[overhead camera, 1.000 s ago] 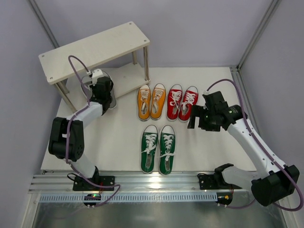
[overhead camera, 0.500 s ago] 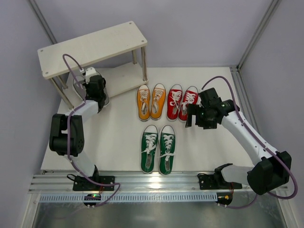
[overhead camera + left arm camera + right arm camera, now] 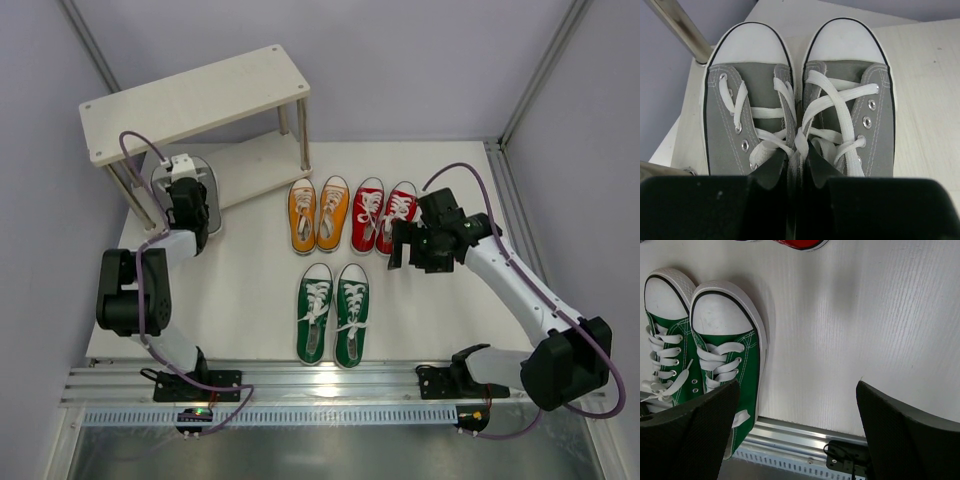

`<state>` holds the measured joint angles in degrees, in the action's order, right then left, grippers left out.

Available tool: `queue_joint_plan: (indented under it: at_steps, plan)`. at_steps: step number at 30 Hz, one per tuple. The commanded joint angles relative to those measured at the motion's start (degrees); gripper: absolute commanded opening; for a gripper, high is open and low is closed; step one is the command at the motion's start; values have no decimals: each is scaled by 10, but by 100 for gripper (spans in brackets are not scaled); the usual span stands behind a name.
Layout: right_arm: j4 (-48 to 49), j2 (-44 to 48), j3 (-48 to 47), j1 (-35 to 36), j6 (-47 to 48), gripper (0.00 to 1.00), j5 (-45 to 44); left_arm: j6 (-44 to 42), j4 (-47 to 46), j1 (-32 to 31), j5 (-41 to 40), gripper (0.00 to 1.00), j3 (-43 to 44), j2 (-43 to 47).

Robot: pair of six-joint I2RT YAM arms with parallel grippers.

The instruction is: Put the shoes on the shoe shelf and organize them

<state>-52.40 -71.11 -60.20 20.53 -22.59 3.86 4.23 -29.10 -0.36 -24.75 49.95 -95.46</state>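
Here, grey pair (image 3: 832,112) pinched in left claw (image 3: 799,161), toes pointing away.

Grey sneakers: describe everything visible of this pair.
The grey sneakers are low-top canvas with white toe caps, white laces, metal eyelets and black-lined white rubber rims. They lie side by side, toes toward the lower tier of the shoe shelf, beside a metal post. The left claw pinches their inner collars.

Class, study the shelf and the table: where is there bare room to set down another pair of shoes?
Free: the whole top board; the lower board right of the grey pair; the table left of the green pair. Crowded: the orange pair and red pair side by side, with the right gripper beside them.
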Motion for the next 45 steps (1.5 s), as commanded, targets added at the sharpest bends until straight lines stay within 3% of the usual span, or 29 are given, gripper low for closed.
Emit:
queue_joint_plan:
  at_steps: [1,12,27,29,31,32,33,35,40,41,45]
  plan:
    - [25,24,4,3,0,98,7,-40,-179,20,55,0,-7,53]
    - [27,52,28,3,9,98,6,-27,-136,77,116,0,42,39]
    - [30,56,46,3,28,98,9,2,-184,78,119,1,94,-36]
    - [34,56,48,3,31,98,11,6,-195,78,113,8,97,-51]
    - [35,55,50,3,32,98,12,7,-215,75,103,24,89,-60]
    - [38,55,51,3,33,98,13,8,-217,72,83,34,85,-61]
    - [38,55,52,3,33,98,14,7,-220,70,64,54,81,-62]
    - [41,56,54,3,33,98,19,1,-220,63,45,59,75,-62]
    - [48,66,66,3,31,98,23,0,-208,48,34,86,52,-36]
    - [53,69,71,3,28,98,24,0,-196,41,23,99,48,-13]
    - [70,80,84,3,13,98,32,-3,-154,-19,3,100,25,66]
